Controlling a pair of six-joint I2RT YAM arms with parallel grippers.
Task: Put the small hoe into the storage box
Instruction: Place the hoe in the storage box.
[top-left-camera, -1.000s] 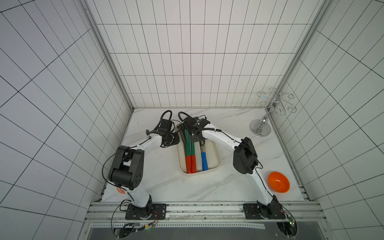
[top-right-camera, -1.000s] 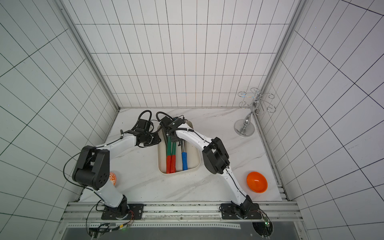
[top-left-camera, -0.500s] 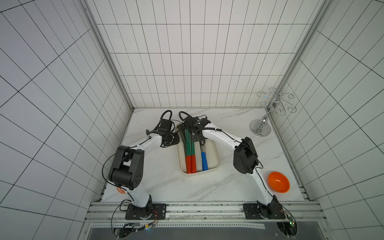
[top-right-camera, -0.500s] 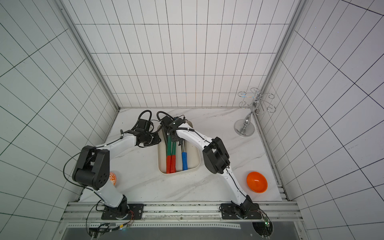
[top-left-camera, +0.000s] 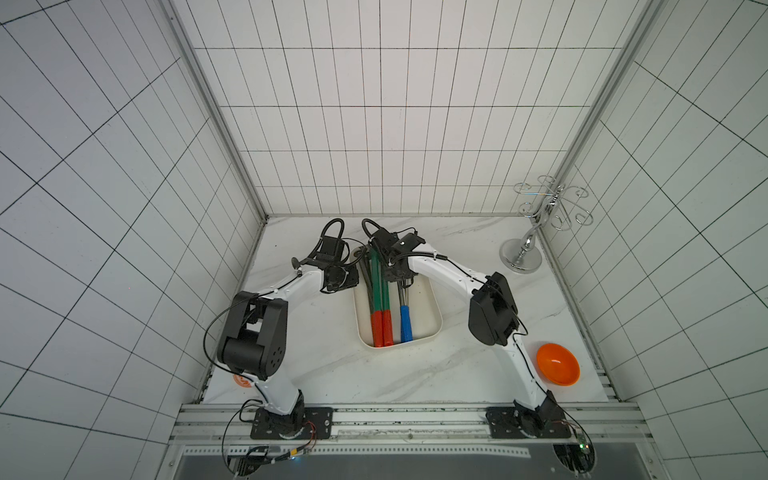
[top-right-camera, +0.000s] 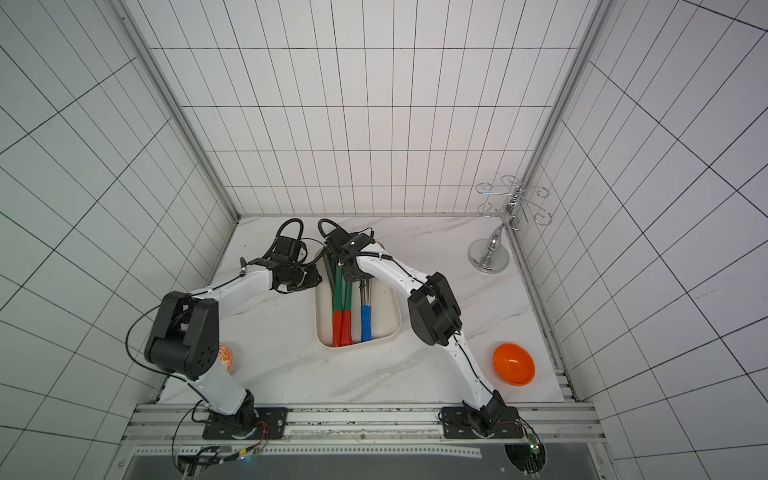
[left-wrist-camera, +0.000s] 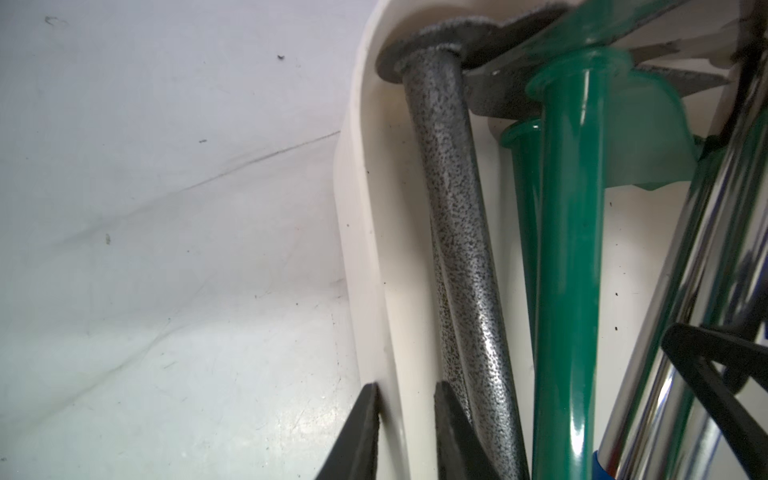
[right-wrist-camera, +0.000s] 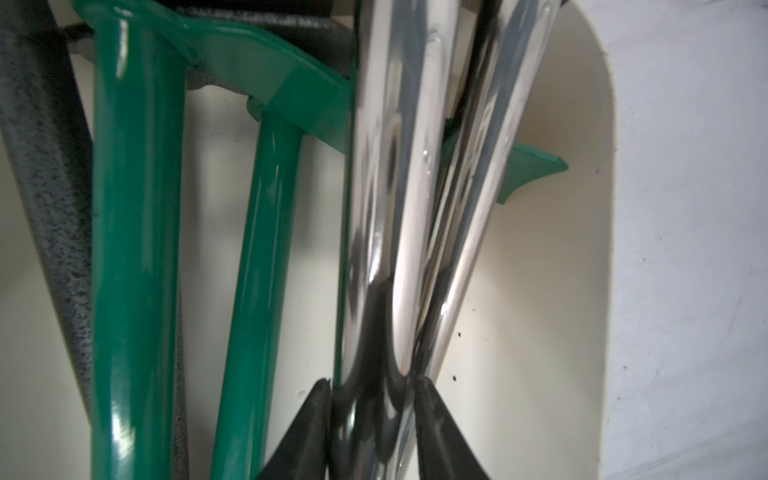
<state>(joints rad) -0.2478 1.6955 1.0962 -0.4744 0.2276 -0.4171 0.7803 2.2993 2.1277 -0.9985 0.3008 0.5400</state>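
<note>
Since the small hoe (top-left-camera: 405, 328) (chrome shaft, blue grip) lies within the walls of the storage box (top-left-camera: 426, 320) at centre frame in both top views, the placing itself looks all but done.

- Hoe: right of centre in the box, blue grip toward the lower edge of the frame. Head end is hidden under the right arm's wrist. I cannot tell whether the shaft rests flat on the box floor or is propped a little at the far end.
- Right gripper (right-wrist-camera: 374, 384): low over the upper end of the box. One finger stands on each side of the chrome shaft, close against it. I cannot tell whether they grip it or merely flank it.
- Left gripper (left-wrist-camera: 406, 390): at the upper left corner of the box, fingers nearly together and clamped on the box's wall, one outside and one inside. It appears to be steadying the box.
- Also in the box: two green-shafted tools (top-left-camera: 382, 328) with red grips, left of the hoe, and a grey speckled shaft (left-wrist-camera: 457, 249) against the left wall.
- Orange bowl (top-left-camera: 557, 363) at lower right and chrome stand (top-left-camera: 523, 253) at right, both well apart from the work.

Judged remaining: make sure the hoe is released and settled, lift the right gripper clear without dragging the shaft, then free the box wall.
</note>
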